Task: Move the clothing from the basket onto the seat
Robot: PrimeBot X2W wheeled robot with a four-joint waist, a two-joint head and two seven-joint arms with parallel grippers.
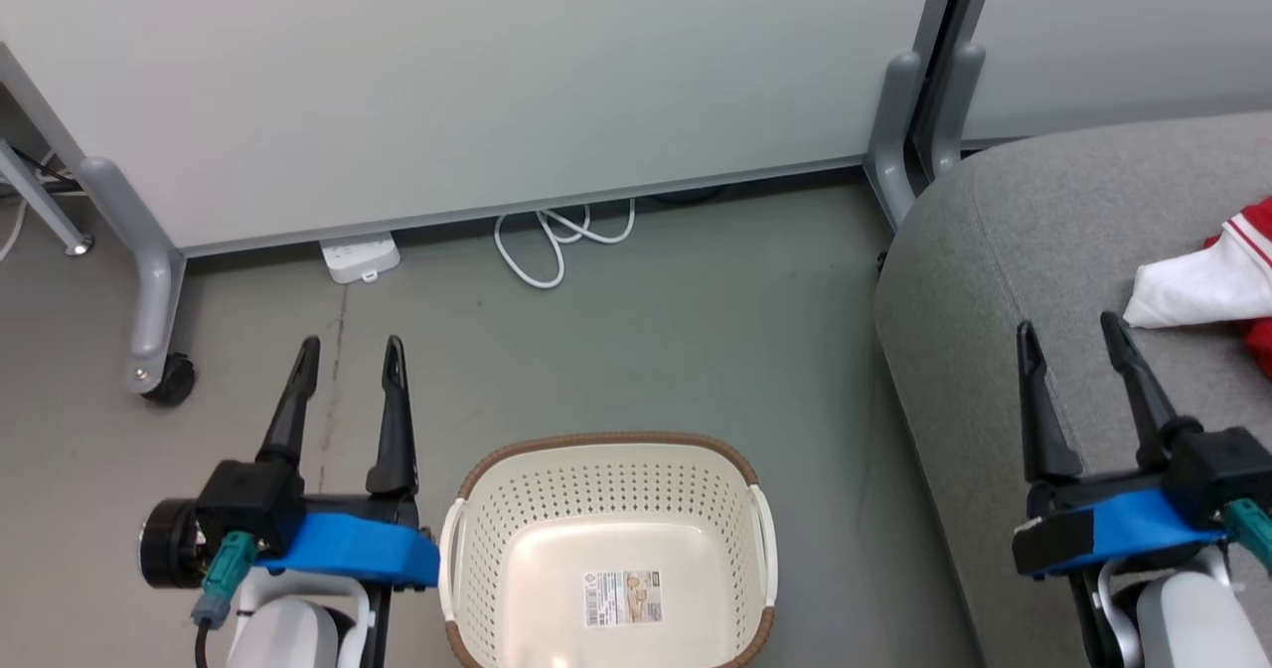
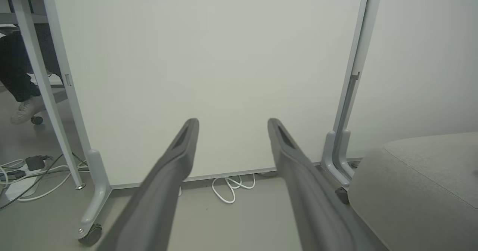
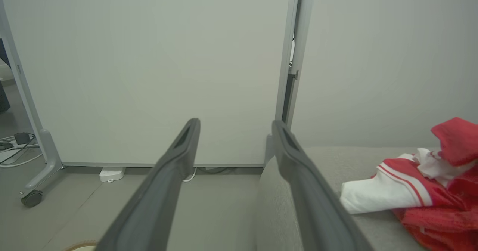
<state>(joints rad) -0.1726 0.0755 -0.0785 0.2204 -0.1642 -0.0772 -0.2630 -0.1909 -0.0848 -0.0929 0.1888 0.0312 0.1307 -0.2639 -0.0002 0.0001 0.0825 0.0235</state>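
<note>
The cream basket (image 1: 608,469) with a brown rim stands on the floor at the bottom centre, holding just a paper label (image 1: 622,598). Red and white clothing (image 1: 1217,280) lies on the grey seat (image 1: 1004,280) at the right edge; in the right wrist view the clothing (image 3: 418,183) is heaped on the seat (image 3: 328,161). My left gripper (image 1: 352,350) hovers open left of the basket, nothing between its fingers (image 2: 179,150). My right gripper (image 1: 1071,335) is open over the seat's left part, left of the clothing, with empty fingers (image 3: 186,142).
A white partition panel (image 1: 477,82) on grey wheeled legs (image 1: 149,280) stands behind the basket. A white cable (image 1: 556,236) and a power strip (image 1: 360,255) lie at its foot. A person's foot (image 2: 24,109) and a desk leg are at far left in the left wrist view.
</note>
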